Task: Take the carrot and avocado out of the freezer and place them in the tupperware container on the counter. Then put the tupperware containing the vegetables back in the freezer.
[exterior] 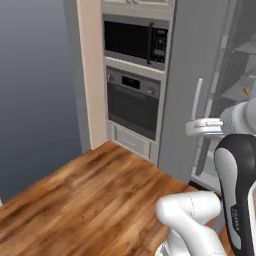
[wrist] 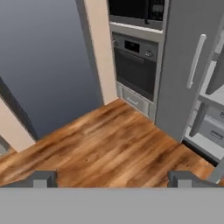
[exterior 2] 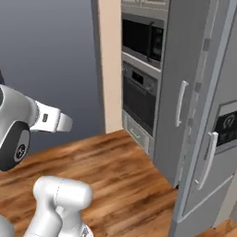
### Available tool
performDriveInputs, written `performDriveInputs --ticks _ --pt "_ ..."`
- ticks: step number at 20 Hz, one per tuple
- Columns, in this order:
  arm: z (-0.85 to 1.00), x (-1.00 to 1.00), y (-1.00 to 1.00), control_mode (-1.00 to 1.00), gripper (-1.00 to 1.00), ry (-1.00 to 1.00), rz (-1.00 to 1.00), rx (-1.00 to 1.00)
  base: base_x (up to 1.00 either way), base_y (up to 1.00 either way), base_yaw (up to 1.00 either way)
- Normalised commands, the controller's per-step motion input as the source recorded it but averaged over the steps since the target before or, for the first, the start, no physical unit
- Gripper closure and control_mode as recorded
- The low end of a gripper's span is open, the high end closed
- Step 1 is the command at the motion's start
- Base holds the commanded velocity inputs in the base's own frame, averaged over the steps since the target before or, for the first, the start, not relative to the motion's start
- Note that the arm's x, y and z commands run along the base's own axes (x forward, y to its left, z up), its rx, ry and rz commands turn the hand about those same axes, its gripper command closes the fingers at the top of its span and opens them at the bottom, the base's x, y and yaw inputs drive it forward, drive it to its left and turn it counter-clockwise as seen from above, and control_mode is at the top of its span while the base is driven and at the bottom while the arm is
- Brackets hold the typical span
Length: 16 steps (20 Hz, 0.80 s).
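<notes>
The freezer (exterior: 185, 90) is a tall grey cabinet whose flat left door is shut, with a white bar handle (exterior: 198, 97). Grey inner shelves (exterior: 240, 85) show to the right of the door. A tiny orange bit on one shelf looks like the carrot (exterior: 246, 91). The avocado, the tupperware container and the counter are out of view. My gripper (wrist: 112, 179) is open with nothing between its fingertips (wrist: 41, 178). It hangs above the wooden floor, short of the freezer door (wrist: 183, 65). The white hand (exterior 2: 53, 118) reaches out level from the arm.
Left of the freezer, a black microwave (exterior: 135, 42) sits above a dark oven (exterior: 132, 102) with a small drawer (exterior: 131, 141) below. A second grey door with a dispenser panel (exterior 2: 227, 125) stands close on the right. Wooden floor (exterior: 100, 195) spreads in front.
</notes>
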Motion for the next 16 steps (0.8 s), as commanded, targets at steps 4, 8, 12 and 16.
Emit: performDriveInputs --ticks 4,8,12,16 --pt "0.00 0.00 0.00 1.00 -1.00 0.00 0.00 0.00 0.86 0.28 -0.61" --pt "0.00 0.00 0.00 1.00 -1.00 0.00 0.00 0.00 0.76 0.13 -0.62" --pt "0.00 0.00 0.00 1.00 -1.00 0.00 0.00 0.00 0.66 0.01 -0.66" --pt "0.00 0.00 0.00 1.00 -1.00 0.00 0.00 0.00 0.56 0.13 -0.73"
